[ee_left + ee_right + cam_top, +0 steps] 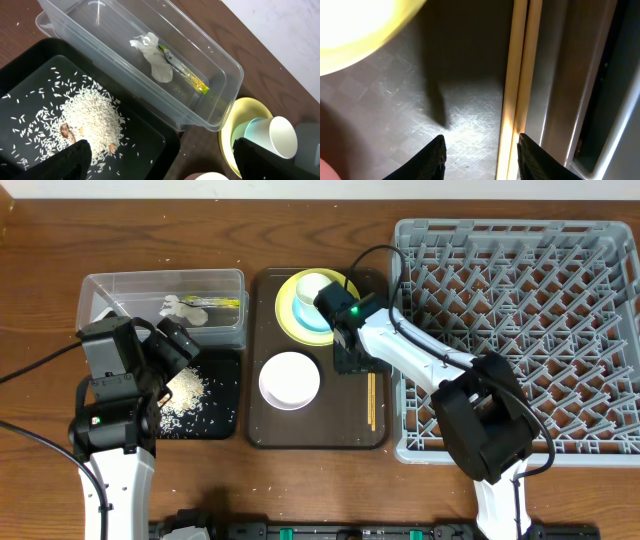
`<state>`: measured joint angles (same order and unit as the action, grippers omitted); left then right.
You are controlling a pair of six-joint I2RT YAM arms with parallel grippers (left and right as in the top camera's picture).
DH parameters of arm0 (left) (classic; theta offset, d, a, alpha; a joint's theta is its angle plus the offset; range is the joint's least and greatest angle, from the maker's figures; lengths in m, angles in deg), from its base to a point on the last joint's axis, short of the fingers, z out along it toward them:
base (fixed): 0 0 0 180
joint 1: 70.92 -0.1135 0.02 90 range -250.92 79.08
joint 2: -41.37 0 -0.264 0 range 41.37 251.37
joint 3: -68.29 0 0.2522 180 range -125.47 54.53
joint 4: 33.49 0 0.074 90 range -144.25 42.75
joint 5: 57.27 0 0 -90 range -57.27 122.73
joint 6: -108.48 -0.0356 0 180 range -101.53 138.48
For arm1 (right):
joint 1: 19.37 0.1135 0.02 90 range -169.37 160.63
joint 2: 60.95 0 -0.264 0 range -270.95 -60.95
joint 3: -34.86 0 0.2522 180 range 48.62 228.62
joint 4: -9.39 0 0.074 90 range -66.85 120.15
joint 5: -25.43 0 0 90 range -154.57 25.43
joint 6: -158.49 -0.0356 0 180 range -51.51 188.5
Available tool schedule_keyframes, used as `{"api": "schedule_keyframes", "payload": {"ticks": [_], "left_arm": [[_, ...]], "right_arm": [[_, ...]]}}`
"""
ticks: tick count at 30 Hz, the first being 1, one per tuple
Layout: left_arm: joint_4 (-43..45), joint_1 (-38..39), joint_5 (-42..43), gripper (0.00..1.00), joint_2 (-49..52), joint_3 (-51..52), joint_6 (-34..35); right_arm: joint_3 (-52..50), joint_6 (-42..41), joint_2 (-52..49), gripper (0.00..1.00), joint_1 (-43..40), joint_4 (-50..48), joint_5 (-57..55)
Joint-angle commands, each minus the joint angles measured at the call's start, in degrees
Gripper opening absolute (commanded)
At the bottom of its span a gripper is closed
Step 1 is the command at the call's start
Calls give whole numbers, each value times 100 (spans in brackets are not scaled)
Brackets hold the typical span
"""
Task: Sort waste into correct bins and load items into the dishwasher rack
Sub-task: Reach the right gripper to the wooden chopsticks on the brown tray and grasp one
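Chopsticks (520, 75) flat on tray (420, 100), seemingly brushing one side of right gripper (481, 139); gripper half-open, holding nothing.

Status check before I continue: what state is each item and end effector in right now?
Left end effector: open over black tray.
Right end effector: open, low over chopsticks.
Chopsticks: flat, side by side on serving tray.
Clear tub: holds tissue and wrapper.
Black tray: holds rice.
Yellow plate: carries blue bowl with cup inside.
White bowl: upright, empty.
Dishwasher rack: no dishes visible.
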<state>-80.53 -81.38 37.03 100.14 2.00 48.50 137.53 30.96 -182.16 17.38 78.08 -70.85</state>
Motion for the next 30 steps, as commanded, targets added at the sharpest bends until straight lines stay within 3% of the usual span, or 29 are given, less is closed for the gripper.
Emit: {"api": "schedule_keyframes", "payload": {"ticks": [1,16,22,30], "left_arm": [[-15,-31,-28,93,7,-122,-13],[-15,-31,-28,93,7,-122,-13],[-15,-31,-28,93,7,-122,-13],[-15,-31,-28,93,7,-122,-13]], "right_arm": [[-105,-164,153,44,-46,-28,-120],[-570,-162,153,39,-31,-533,140],[-570,-160,153,17,-31,-525,140],[-570,-160,153,17,2,-549,138]]}}
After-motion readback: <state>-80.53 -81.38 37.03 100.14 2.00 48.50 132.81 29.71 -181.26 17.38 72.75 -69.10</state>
